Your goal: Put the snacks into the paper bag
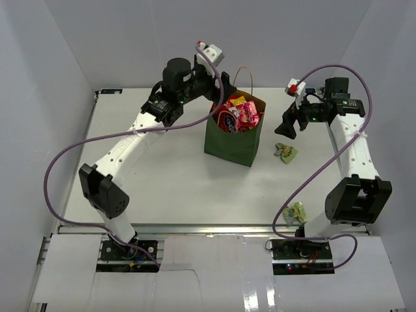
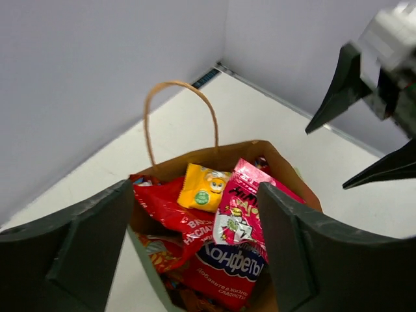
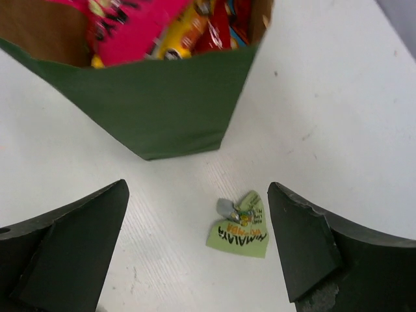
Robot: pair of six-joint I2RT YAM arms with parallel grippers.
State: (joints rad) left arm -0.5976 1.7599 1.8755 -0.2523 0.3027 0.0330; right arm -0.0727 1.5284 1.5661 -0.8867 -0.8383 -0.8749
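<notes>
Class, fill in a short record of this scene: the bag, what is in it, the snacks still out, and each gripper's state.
paper bag: upright, dark green, top open
inside: pink packet, red packet, yellow pack
still on table: light-green wrapper right of the bag; second green wrapper by the right arm's base
left gripper: open, empty, over the bag's mouth
right gripper: open, empty, above the light-green wrapper

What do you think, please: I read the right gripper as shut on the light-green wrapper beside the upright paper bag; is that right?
Not quite: the right gripper is open, above the light-green wrapper, which lies untouched beside the upright paper bag. The right wrist view shows it.
</notes>
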